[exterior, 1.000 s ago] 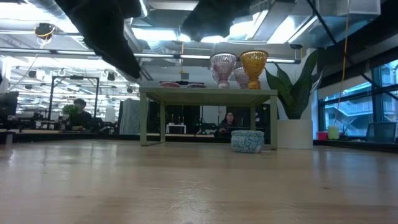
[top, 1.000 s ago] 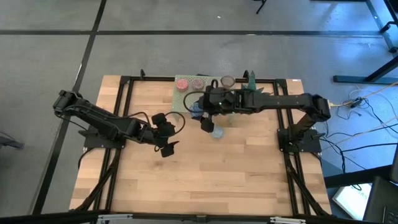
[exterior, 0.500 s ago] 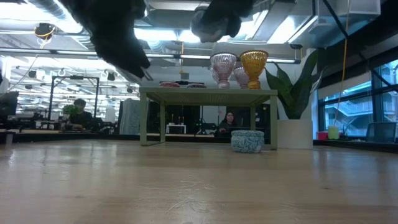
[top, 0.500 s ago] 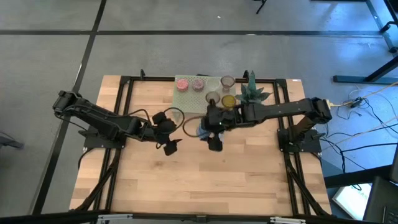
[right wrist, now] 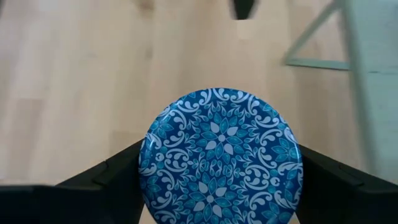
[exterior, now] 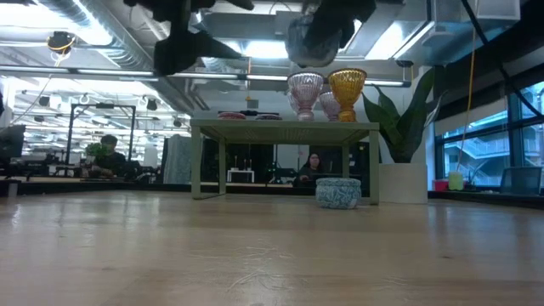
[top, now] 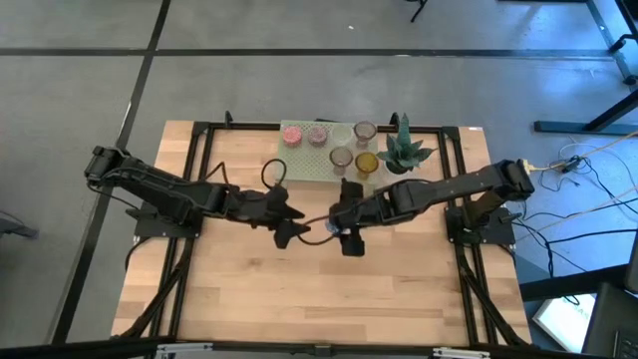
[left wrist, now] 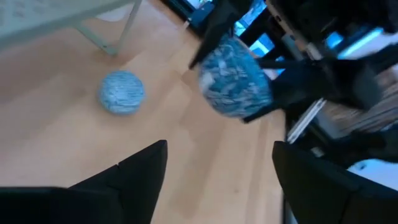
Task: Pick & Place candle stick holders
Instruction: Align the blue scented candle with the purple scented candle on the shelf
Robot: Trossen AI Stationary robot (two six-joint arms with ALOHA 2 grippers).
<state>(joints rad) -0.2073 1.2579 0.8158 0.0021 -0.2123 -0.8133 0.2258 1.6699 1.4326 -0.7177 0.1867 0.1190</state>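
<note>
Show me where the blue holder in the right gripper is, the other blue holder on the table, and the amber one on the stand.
Blue holder held by the right gripper (right wrist: 221, 158): right wrist view, patterned base.
Blue holder on the table (exterior: 338, 193): low view, side wall.
Amber holder (exterior: 347, 87): low view, bowl, atop the stand.

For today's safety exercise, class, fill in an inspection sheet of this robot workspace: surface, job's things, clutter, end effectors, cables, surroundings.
Surface: wooden table, bare in front.
Job's things: blue patterned holder held aloft; second blue holder on the table; amber holder and pink holder on the pale green stand.
Clutter: potted plant.
End effectors: right end effector shut on the blue patterned holder; left end effector open, facing it.
Cables: loose cables on the floor, right.
Surroundings: seated people in the room behind.
</note>
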